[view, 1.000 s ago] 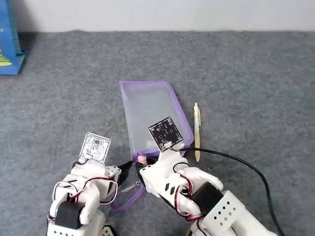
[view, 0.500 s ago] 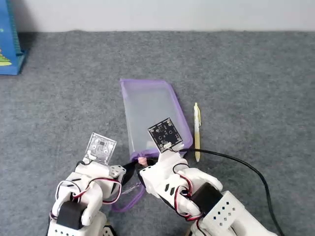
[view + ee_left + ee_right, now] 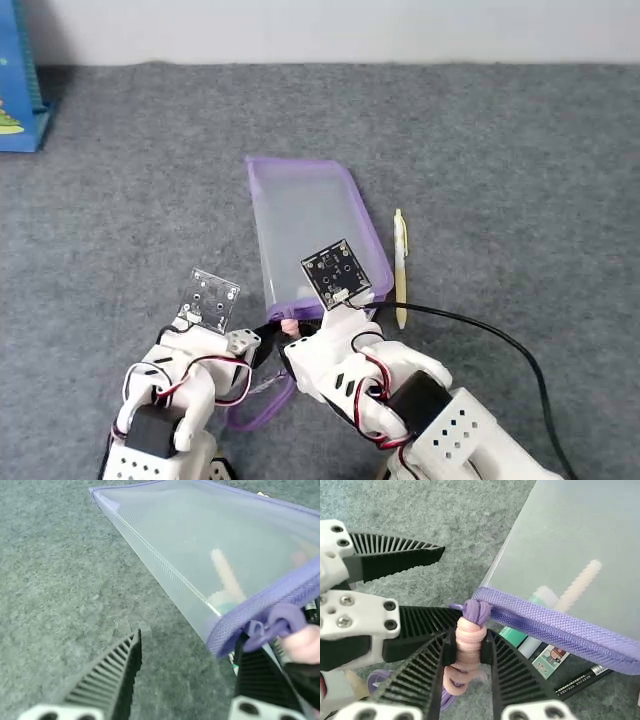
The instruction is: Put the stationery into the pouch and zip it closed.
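Frosted plastic pouch (image 3: 308, 232), woven purple trim; rough carpet (image 3: 500, 150).

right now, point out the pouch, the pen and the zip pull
pouch (image 3: 305, 225) high view, middle of its clear panel
pen (image 3: 400, 265) high view, middle of the barrel
zip pull (image 3: 468, 635) right wrist view, the pink knotted cord
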Tool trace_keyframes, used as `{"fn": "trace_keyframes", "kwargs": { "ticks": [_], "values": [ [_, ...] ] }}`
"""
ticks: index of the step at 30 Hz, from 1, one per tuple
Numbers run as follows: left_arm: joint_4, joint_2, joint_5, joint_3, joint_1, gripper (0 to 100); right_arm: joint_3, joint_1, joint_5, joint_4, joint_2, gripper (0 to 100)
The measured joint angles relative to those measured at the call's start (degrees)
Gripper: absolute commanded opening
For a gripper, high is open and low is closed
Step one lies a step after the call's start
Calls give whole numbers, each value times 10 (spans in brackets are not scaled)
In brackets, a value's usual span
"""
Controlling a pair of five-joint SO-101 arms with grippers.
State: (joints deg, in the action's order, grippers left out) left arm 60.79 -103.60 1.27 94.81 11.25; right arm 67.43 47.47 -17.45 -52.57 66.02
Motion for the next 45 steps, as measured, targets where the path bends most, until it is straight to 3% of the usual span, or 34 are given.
{"fn": "trace_keyframes", "kwargs": {
  "ticks": [6,15,20,25,40,45],
  "values": [
    [-2,0,0,0,0,182,0,0,0,0,0,8],
    [-2,0,0,2,0,174,-2,1,0,-44,0,8],
    [-25,0,0,17,2,10,-2,0,0,-45,0,8],
    [-42,0,0,18,-11,12,-2,2,0,-45,0,8],
    [-44,0,-27,8,-106,11,-2,-179,27,-46,159,8],
    [-44,0,-36,-11,-125,11,-2,-204,40,-46,165,8]
  ]
}}
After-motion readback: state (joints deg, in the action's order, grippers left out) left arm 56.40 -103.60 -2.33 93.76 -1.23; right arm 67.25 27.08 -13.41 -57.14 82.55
